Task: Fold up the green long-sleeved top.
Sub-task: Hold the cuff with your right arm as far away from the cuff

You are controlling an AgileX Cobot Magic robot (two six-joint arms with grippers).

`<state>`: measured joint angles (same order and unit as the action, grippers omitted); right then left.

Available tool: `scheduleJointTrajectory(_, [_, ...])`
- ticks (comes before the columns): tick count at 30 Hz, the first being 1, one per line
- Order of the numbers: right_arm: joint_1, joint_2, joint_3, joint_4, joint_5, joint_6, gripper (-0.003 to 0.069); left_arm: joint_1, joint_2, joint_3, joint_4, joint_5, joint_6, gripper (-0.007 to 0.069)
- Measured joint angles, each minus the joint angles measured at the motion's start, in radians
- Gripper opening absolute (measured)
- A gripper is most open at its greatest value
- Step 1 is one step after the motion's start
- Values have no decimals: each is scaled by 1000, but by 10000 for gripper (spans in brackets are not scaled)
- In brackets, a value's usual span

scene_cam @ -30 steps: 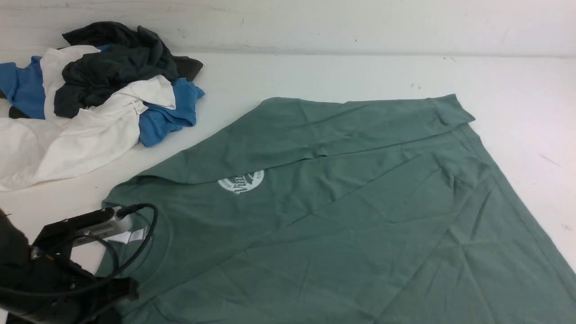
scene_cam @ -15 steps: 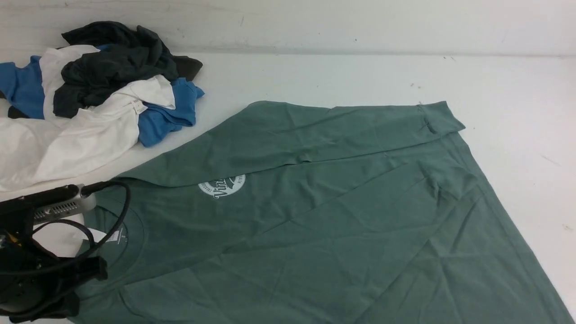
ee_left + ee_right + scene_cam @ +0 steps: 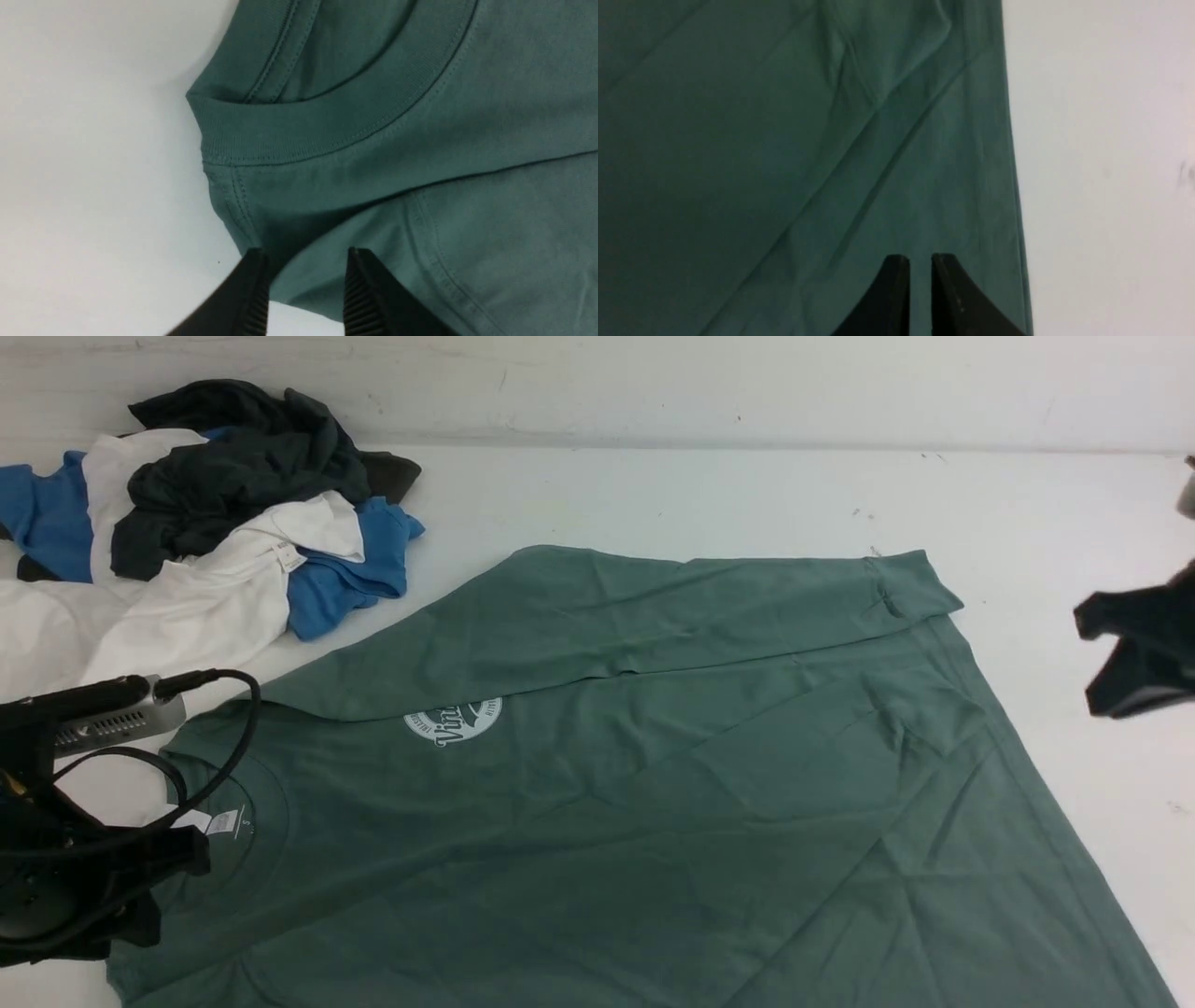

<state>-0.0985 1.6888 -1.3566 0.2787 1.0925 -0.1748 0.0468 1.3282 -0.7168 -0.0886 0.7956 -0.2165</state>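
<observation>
Two ribbed black fingers of the left gripper [image 3: 306, 255] stood apart, gripping nothing, over the stitched shoulder seam beside the ribbed crew collar of the sage-green jersey long-sleeved top [image 3: 653, 784]. The right gripper [image 3: 920, 257], barely parted and empty, hung above the top's creased straight edge. The top lay spread on the smooth white table [image 3: 709, 495].

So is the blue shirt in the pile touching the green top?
Apart. The front view shows a strip of bare white table between the blue shirt and the green top.

Clothes pile [image 3: 215, 513] far left, table [image 3: 653, 495] beside — open
</observation>
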Motion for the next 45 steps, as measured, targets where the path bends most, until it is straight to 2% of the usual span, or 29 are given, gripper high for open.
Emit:
scheduleJointTrajectory(2, [0, 47, -49, -1, -33, -3, 108, 0, 0, 0, -6, 2, 0, 238])
scheduleJointTrajectory(5, [0, 193, -222, 1, -93, -7, 189, 0, 0, -1, -35, 10, -5, 242])
scheduleJointTrajectory(11, [0, 436, -489, 61, -154, -23, 305, 0, 0, -1, -64, 12, -6, 242])
scheduleJointTrajectory(21, [0, 757, -782, 68, -172, -44, 322, 0, 0, -1, -64, 12, -6, 242])
scheduleJointTrajectory(30, [0, 820, -823, 106, -191, -55, 322, 0, 0, -1, -65, -2, -6, 242])
scheduleJointTrajectory(33, [0, 823, -824, 135, -196, -77, 300, 0, 0, -1, -65, -5, -7, 242])
scheduleJointTrajectory(36, [0, 825, -825, 147, -197, -85, 246, 0, 0, -1, -65, -5, -7, 242])
scheduleJointTrajectory(40, [0, 826, -825, 143, -197, -100, 68, 0, 0, -1, -65, -7, -7, 242])
scheduleJointTrajectory(42, [0, 824, -825, 133, -197, -102, 20, 0, 0, -1, -65, -6, -7, 242])
scheduleJointTrajectory(45, [0, 816, -825, 102, -190, -104, 4, 0, 0, -1, -65, 1, -7, 242])
